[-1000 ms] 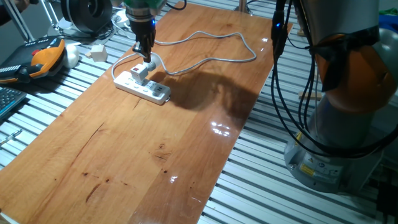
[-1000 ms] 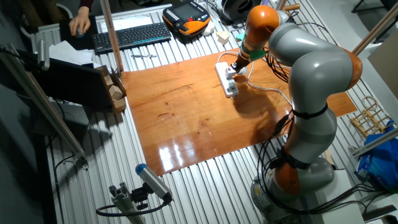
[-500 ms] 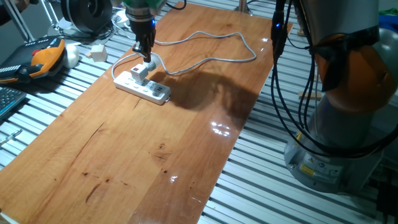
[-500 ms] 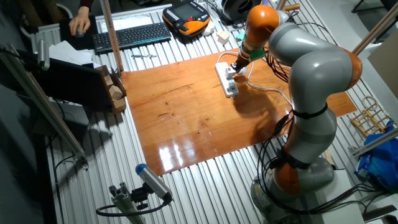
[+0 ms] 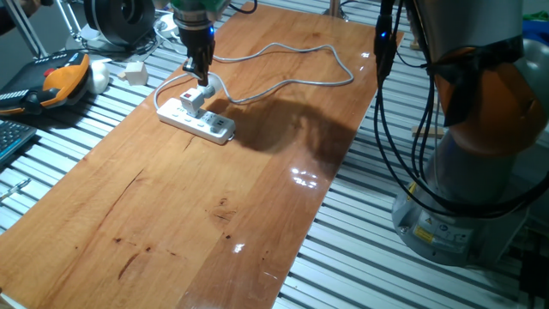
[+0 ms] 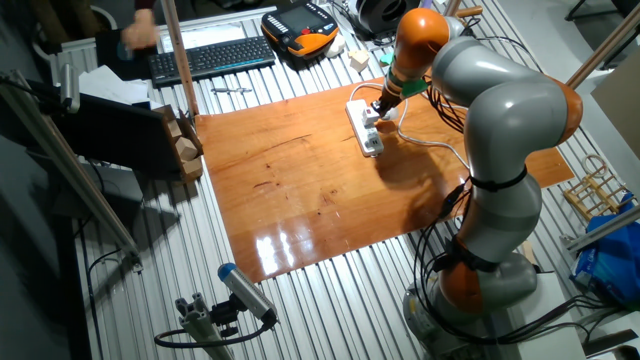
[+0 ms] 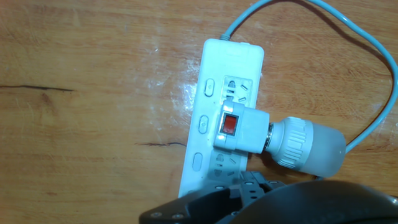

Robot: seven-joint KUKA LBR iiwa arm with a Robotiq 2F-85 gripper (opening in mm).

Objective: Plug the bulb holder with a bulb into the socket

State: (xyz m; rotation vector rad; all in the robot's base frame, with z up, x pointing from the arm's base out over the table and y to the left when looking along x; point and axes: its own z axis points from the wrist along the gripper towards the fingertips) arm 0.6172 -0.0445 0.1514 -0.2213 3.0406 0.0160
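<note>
Wooden table (image 5: pixel 214 197) carries the socket (image 7: pixel 214 124), bulb holder (image 7: pixel 273 138) plugged in; hand (image 5: pixel 199 75) shut.

A robotics lab: teach pendant (image 6: pixel 300 27), keyboard (image 6: pixel 212 57), slatted aluminium bench (image 5: pixel 403 275).

White bulb holder with a bulb (image 7: pixel 277 138) seated on the long white socket (image 7: pixel 217 112); bulb sideways; red switch upward

1 socket (image 7: pixel 211 118), 1 bulb holder with a bulb (image 7: pixel 280 140), 1 grey cable (image 5: pixel 292 64)
</note>
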